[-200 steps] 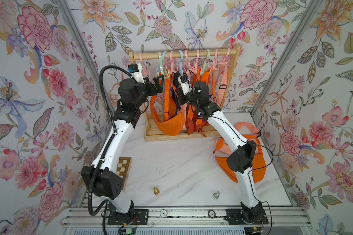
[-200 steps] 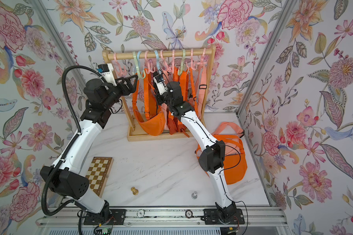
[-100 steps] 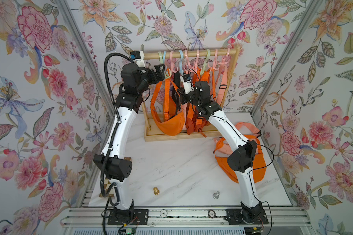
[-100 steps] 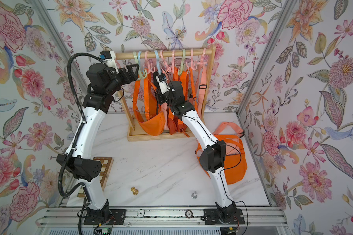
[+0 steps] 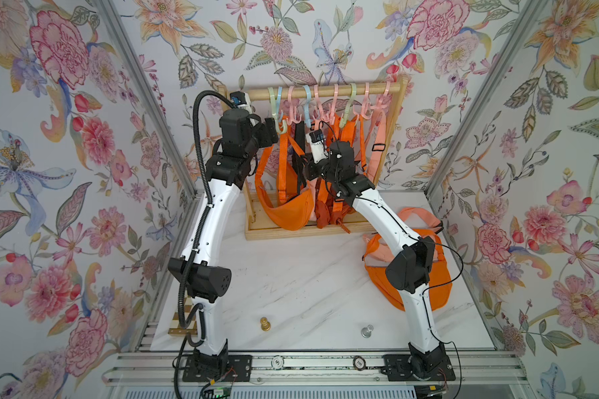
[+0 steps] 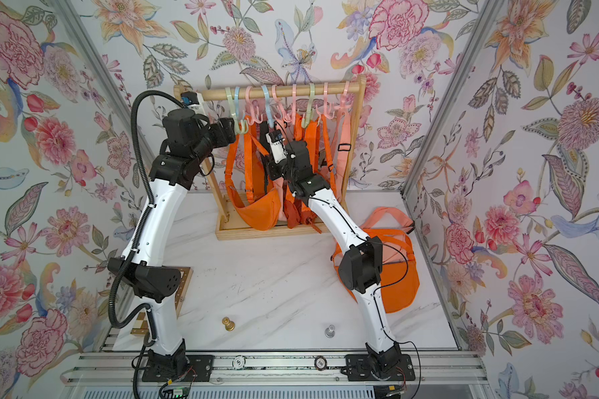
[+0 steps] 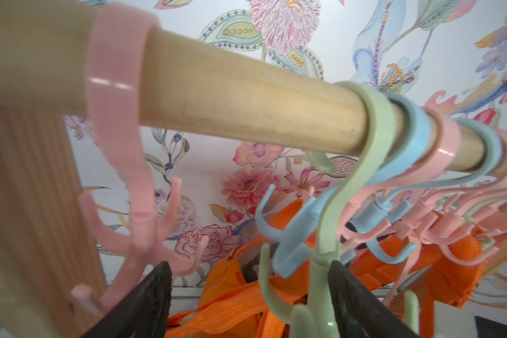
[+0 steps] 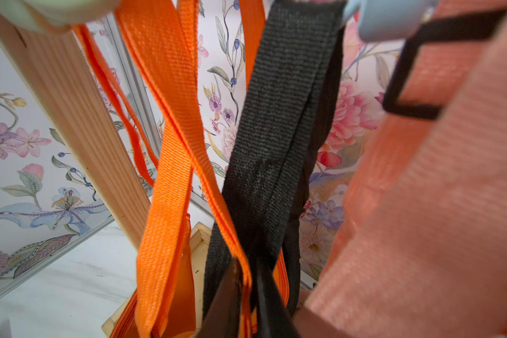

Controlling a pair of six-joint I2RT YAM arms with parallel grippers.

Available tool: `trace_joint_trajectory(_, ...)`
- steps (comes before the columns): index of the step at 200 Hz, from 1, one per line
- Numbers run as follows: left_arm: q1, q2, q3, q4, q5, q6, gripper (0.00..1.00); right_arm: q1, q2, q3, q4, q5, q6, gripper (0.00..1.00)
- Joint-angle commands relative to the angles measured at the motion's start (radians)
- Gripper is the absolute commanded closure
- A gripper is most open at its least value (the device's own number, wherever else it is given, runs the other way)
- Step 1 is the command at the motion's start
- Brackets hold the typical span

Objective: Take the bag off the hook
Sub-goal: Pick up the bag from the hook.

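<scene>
The left hand [image 7: 249,267] is released. Its two black fingers [image 7: 150,298] stand wide apart at the bottom of the wrist frame, one on each side of the stem of a green hook [image 7: 325,254]; whether either finger touches the stem cannot be told. An orange strap [image 7: 231,310] lies over one prong of that hook. A pink hook [image 7: 138,222] hangs to the left of it in the frame and a blue hook [image 7: 293,243] just beside it, all on the wooden rail [image 7: 246,108] that crosses the frame.

The right hand [image 8: 246,281] is clenched on an orange strap [image 8: 217,202], pinched between its fingertips at the bottom centre of its wrist frame. A black strap [image 8: 275,131] hangs right behind it, and peach fabric [image 8: 422,204] fills the right of the frame.

In both top views the orange bag [image 5: 287,214] hangs from the rack in the upper centre of the frame, its straps running up to the green hook beside the left hand [image 5: 272,133], its body low over the rack's wooden base [image 5: 291,233]. Another orange bag [image 5: 440,286] lies on the marble surface [image 5: 308,276] at centre right, partly behind the right arm. A gold chess piece [image 5: 264,324] and a silver one [image 5: 367,331] stand near the lower edge.
</scene>
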Motion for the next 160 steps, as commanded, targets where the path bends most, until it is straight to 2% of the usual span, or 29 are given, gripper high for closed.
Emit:
trace_joint_trajectory(1,-0.001,-0.048,0.022,-0.069,-0.167,0.096,0.15,-0.021,-0.018,-0.021,0.021,0.027,0.028,0.86)
trace_joint_trajectory(45,0.0,-0.093,0.023,-0.124,-0.405,0.196,0.11,-0.033,-0.029,-0.045,0.029,0.023,0.044,0.86)
trace_joint_trajectory(62,0.0,-0.102,0.024,-0.135,-0.457,0.213,0.1,-0.032,-0.033,-0.053,0.033,0.022,0.045,0.86)
trace_joint_trajectory(127,-0.005,-0.163,-0.015,-0.143,-0.493,0.221,0.04,-0.042,-0.04,-0.067,0.034,0.031,0.046,0.86)
trace_joint_trajectory(139,-0.002,-0.188,-0.037,-0.127,-0.46,0.217,0.01,-0.043,-0.04,-0.073,0.034,0.037,0.047,0.86)
trace_joint_trajectory(160,-0.003,-0.216,-0.054,-0.137,-0.384,0.179,0.01,-0.05,-0.044,-0.077,0.034,0.037,0.055,0.87)
